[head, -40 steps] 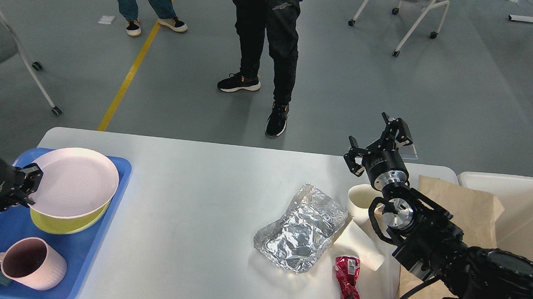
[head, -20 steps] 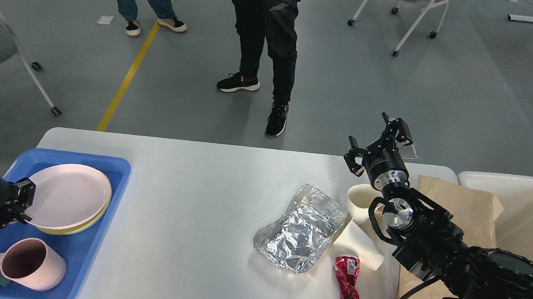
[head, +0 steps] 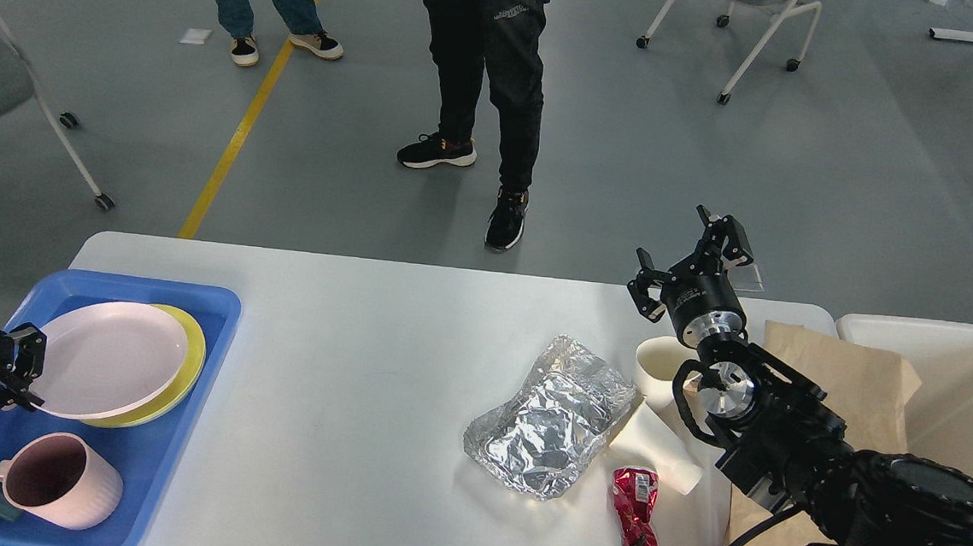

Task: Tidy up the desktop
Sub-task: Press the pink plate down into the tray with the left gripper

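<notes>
**White desktop carrying clutter at both ends**

The large white matte desktop (head: 343, 357) with rounded corners is filling the lower middle of the frame, smooth and bare at its centre. At lower left, a blue plastic tray (head: 174, 448) is sitting on it, and the left gripper (head: 24, 367) is pinching the rim of a round pink plate (head: 108, 358). Right of centre, crumpled silver foil (head: 549, 414) is lying near a crushed red can (head: 638, 523). The right gripper (head: 686, 254) is hovering at the far edge, fingers spread.

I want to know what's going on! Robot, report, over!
Left hand at pink plate on blue tray, grip unclear. Right hand open, raised. Desktop holds foil, crushed can, paper cups.
</notes>
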`<state>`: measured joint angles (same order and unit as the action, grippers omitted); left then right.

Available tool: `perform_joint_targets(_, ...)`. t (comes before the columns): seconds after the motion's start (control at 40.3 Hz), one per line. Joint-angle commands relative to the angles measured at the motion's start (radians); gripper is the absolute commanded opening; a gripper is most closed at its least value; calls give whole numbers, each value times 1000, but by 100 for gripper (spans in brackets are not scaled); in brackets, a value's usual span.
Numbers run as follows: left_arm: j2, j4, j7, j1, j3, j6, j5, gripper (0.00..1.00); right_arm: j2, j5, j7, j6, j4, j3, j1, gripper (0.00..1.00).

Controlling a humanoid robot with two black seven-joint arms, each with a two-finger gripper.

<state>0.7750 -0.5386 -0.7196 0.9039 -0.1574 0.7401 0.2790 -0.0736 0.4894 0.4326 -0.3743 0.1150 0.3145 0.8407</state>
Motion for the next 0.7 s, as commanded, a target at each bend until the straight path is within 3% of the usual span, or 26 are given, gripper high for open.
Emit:
perform_joint_targets(0.0, -11, 29, 0, -3, -13, 48, -3, 0, 0, 0, 0, 0, 0, 0, 0, 100)
perform_joint_targets(0.348, -14, 124, 0, -14, -56, 208, -1, 0, 0, 0, 0, 0, 0, 0, 0, 100)
perform_joint_targets(0.671, -19, 132, 12, -13, -50, 44, 81, 0, 0, 0, 0, 0, 0, 0, 0, 100)
